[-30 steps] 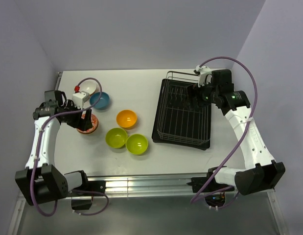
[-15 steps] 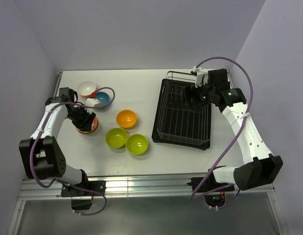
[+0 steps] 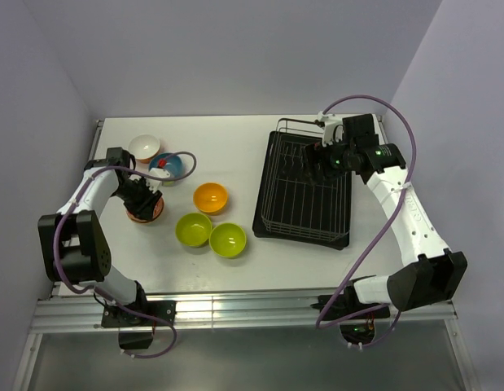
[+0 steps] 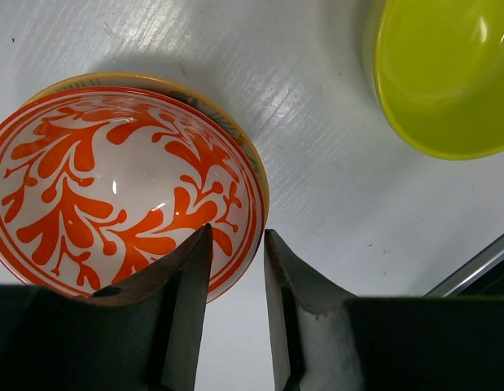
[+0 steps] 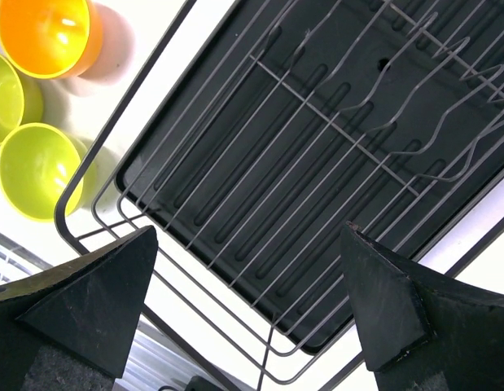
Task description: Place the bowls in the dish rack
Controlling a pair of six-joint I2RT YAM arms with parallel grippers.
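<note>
The white table is taken up on its right side by the dish rack, a black wire frame over a black tray. The right gripper is held above the far part of the rack with its jaws spread wide and nothing between them. In its wrist view wire and tray are seen beneath it. At the left of the table the left gripper is lowered onto the red-patterned bowl. Its fingers are drawn close together astride the rim, one inside and one outside; whether the rim is actually pinched cannot be told. All the bowls are found on the table, outside the rack. The orange bowl is placed mid-table, with the two lime green bowls side by side just nearer. The blue bowl and the cream-white bowl are set at the far left
</note>
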